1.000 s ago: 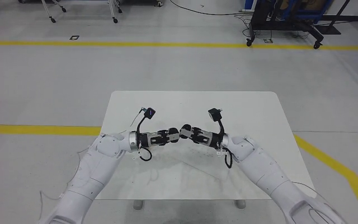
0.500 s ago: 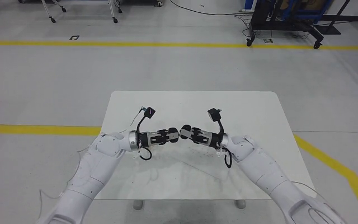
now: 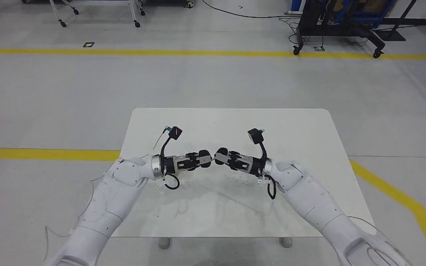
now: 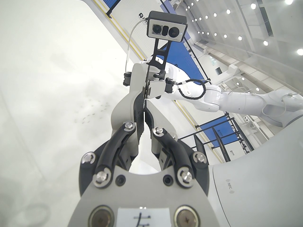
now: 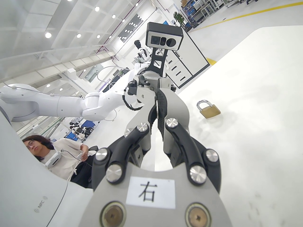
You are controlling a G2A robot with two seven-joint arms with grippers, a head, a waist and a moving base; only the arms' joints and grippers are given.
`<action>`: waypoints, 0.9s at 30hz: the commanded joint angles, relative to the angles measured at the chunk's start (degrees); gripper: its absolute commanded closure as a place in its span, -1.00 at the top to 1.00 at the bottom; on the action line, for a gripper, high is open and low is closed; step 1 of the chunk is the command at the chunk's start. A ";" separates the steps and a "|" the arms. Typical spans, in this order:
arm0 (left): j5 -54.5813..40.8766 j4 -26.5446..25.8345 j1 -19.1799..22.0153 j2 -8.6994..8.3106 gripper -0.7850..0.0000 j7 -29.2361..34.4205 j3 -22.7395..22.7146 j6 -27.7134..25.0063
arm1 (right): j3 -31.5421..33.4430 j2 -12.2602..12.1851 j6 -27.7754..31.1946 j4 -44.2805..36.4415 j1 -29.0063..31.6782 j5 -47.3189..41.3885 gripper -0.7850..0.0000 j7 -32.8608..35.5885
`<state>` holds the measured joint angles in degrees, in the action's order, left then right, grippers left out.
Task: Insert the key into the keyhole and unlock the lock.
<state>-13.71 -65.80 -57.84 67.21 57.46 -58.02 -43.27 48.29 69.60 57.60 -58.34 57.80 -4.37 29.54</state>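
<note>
A brass padlock (image 5: 209, 110) with a silver shackle lies flat on the white table (image 3: 299, 133), off to one side of my right gripper. Both arms meet tip to tip above the middle of the table. My left gripper (image 3: 211, 158) is shut, its black pads (image 4: 139, 109) pressed together. Directly facing it, my right gripper (image 3: 217, 158) is also shut, with its ribbed pads (image 5: 162, 109) closed at the tips. Where the two sets of fingertips touch, anything between them is hidden.
The table's far edge (image 3: 233, 110) and its right side have free room. Yellow floor lines (image 3: 60, 154) run beside the table. Dark equipment frames (image 3: 339, 33) stand far back on the floor.
The left wrist has turned a little, so its camera mount has shifted slightly left. The grippers stay tip to tip, and the right arm has barely moved.
</note>
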 commanded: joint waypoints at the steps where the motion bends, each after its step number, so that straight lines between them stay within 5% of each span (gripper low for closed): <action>1: -0.15 -0.13 -0.02 -0.05 -0.95 0.19 0.08 -0.10 | 0.05 0.02 -0.04 0.00 0.00 -0.05 -1.00 0.09; 11: -0.36 -0.36 0.14 -0.16 -0.69 0.72 0.86 -0.48 | 0.19 0.16 -0.27 0.04 0.01 -0.17 -1.00 0.46; 27: -0.89 0.71 1.01 -0.11 -1.00 -0.21 1.90 0.88 | 0.72 0.20 -0.45 -0.42 0.39 0.65 -1.00 0.83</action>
<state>-14.49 -65.14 -56.87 67.13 57.22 -56.07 -42.35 48.95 69.82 57.17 -58.69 58.12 -3.78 30.38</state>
